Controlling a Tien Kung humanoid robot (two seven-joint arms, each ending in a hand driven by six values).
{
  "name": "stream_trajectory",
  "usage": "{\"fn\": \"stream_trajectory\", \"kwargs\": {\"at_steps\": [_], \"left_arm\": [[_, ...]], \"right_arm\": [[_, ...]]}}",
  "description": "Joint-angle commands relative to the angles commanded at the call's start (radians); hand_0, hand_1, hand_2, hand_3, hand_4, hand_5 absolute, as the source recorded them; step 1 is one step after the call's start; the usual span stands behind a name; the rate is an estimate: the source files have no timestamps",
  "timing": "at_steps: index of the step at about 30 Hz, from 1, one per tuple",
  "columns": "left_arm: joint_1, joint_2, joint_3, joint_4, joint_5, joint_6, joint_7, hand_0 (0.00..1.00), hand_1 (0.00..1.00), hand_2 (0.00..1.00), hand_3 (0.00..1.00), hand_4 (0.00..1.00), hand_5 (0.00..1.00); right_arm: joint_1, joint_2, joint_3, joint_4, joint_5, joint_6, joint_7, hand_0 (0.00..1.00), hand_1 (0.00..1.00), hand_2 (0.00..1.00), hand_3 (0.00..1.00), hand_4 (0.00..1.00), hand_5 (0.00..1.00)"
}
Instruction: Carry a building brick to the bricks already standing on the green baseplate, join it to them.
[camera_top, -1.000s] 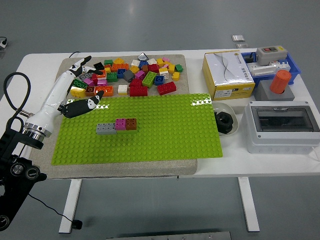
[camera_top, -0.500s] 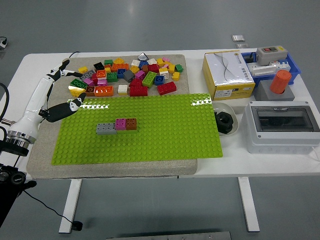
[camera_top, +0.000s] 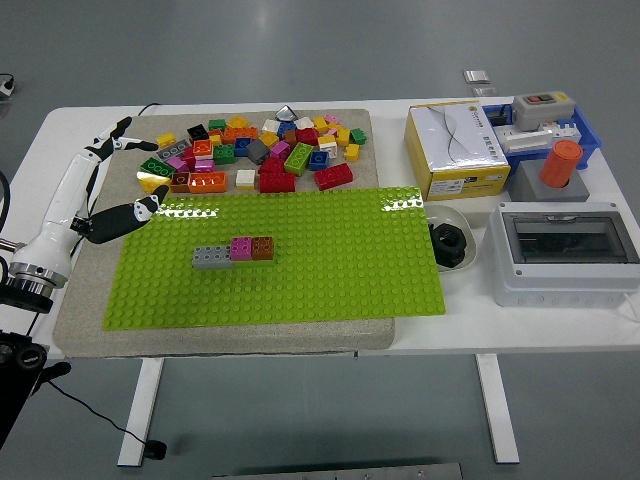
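Note:
A green baseplate (camera_top: 300, 270) lies on a beige mat. On its left part stands a short row of joined bricks: grey (camera_top: 211, 258), magenta (camera_top: 241, 249) and brown (camera_top: 262, 248). Behind the plate lies a pile of loose coloured bricks (camera_top: 262, 150). My left hand (camera_top: 112, 180) hovers at the mat's left edge, left of the pile, fingers spread and holding nothing. It is well apart from the standing row. The right arm does not show.
A yellow-and-white box (camera_top: 457, 150) stands right of the pile. Further right are a blue tray (camera_top: 590, 128) with parts, an orange cylinder (camera_top: 561, 162), a grey enclosure (camera_top: 567, 252) and a white bowl (camera_top: 450, 241) holding a black part.
My left arm has drawn back to the left, away from the brick pile and off the baseplate's corner. Its hand stays open and empty. The bricks have not moved.

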Motion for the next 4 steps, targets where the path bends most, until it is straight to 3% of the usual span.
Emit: {"fn": "stream_trajectory", "kwargs": {"at_steps": [4], "left_arm": [[0.000,-0.003,-0.001,0.003,0.003,0.001,0.000,0.998,0.998,0.998,0.662,0.714,0.002]], "right_arm": [[0.001,0.000,-0.002,0.000,0.001,-0.001,-0.001,0.655,0.630,0.748,0.819,0.771,0.998]]}}
